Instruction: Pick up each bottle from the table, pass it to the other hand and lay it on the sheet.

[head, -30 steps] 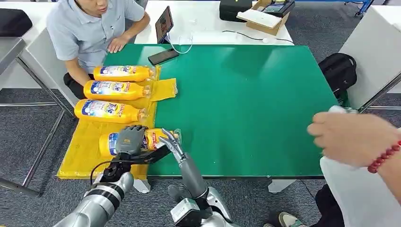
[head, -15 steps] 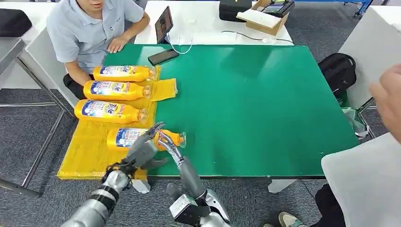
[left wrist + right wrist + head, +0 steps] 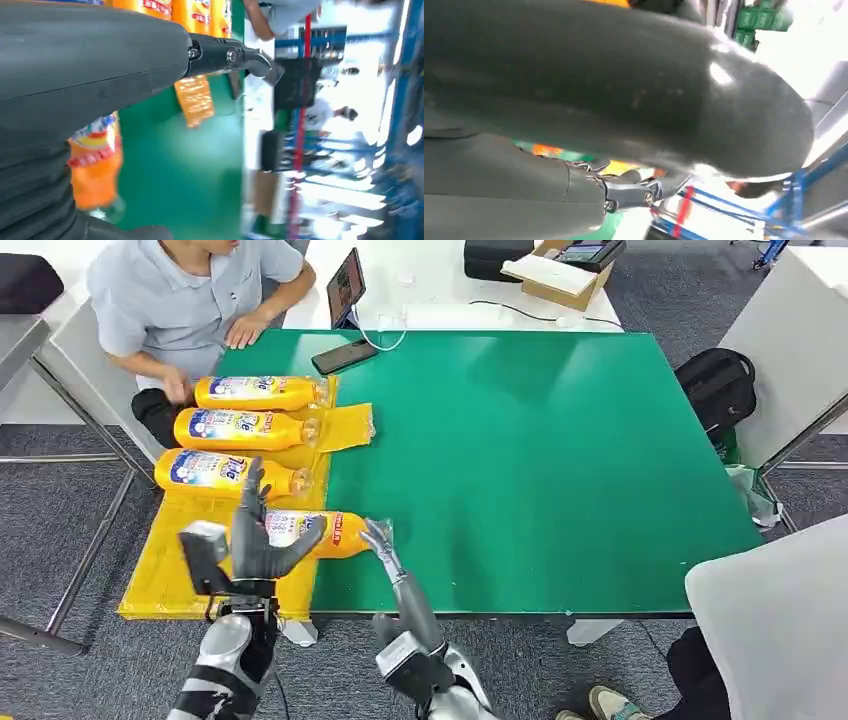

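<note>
Robot hands first: the left robot hand [image 3: 258,538] is hovering with its fingers spread wide, holding nothing, well above the near end of the yellow sheet [image 3: 170,565]. The right robot hand [image 3: 384,545] is reaching up with fingers apart, its tips well above the cap of the nearest orange bottle [image 3: 318,532], which is lying on its side half on the sheet, half on the green counter [image 3: 520,460]. Farther back, three more orange bottles [image 3: 232,429] are lying in a row on the sheet. Beyond that a person [image 3: 180,300] is sitting by a phone [image 3: 344,357] and a tablet [image 3: 347,287].
</note>
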